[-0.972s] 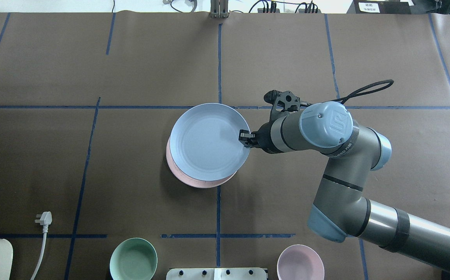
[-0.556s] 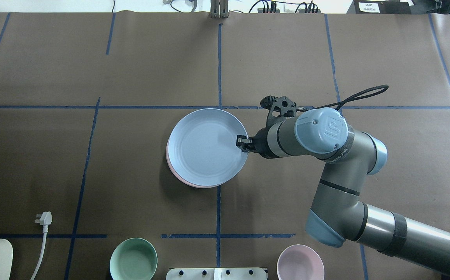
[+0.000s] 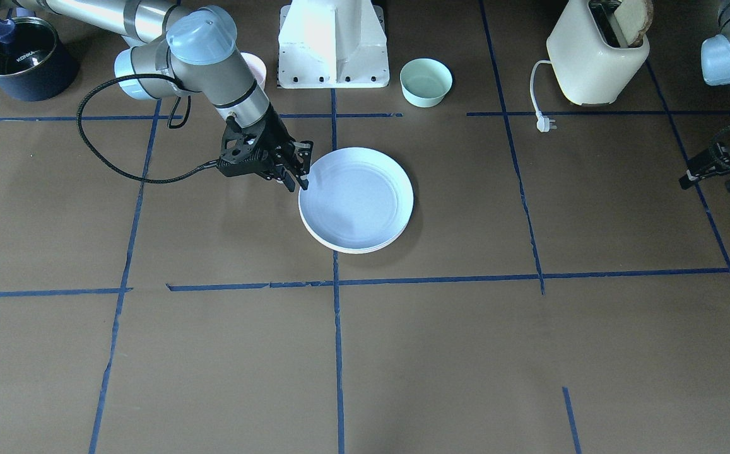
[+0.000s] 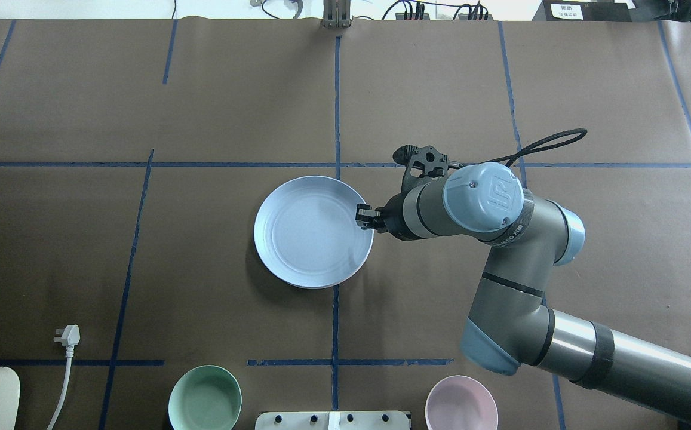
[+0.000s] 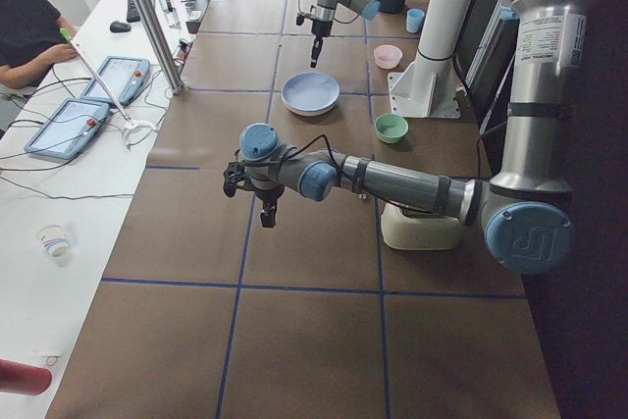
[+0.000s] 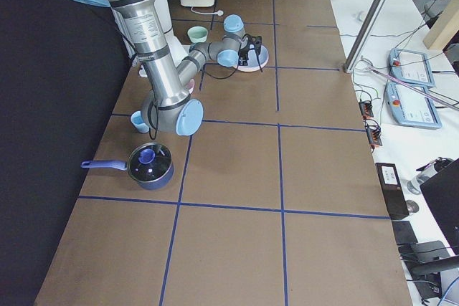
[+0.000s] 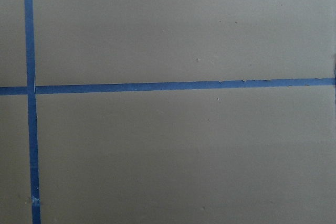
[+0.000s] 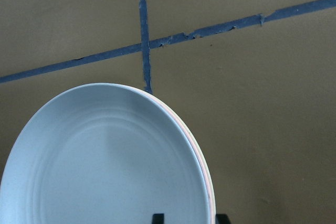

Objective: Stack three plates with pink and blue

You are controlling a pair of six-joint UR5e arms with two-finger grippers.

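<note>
- Our right gripper (image 4: 362, 216) sits at the blue plate's rim on our right side, one finger inside and one outside; we cannot tell whether they pinch it or stand loose.
- The blue plate (image 4: 309, 236) lies to that gripper's left, flat on top of the stack at mid-table.
- Under it the pink plate (image 8: 198, 157) shows as a thin edge.
- We judge that what is left is to let go and lift straight up.
- The left gripper (image 3: 705, 176) hangs well apart; its jaws stand wide open.

Right gripper (image 4: 364, 216) low at arm's stretch, left gripper (image 5: 267, 215) aloft, pointed down
</note>
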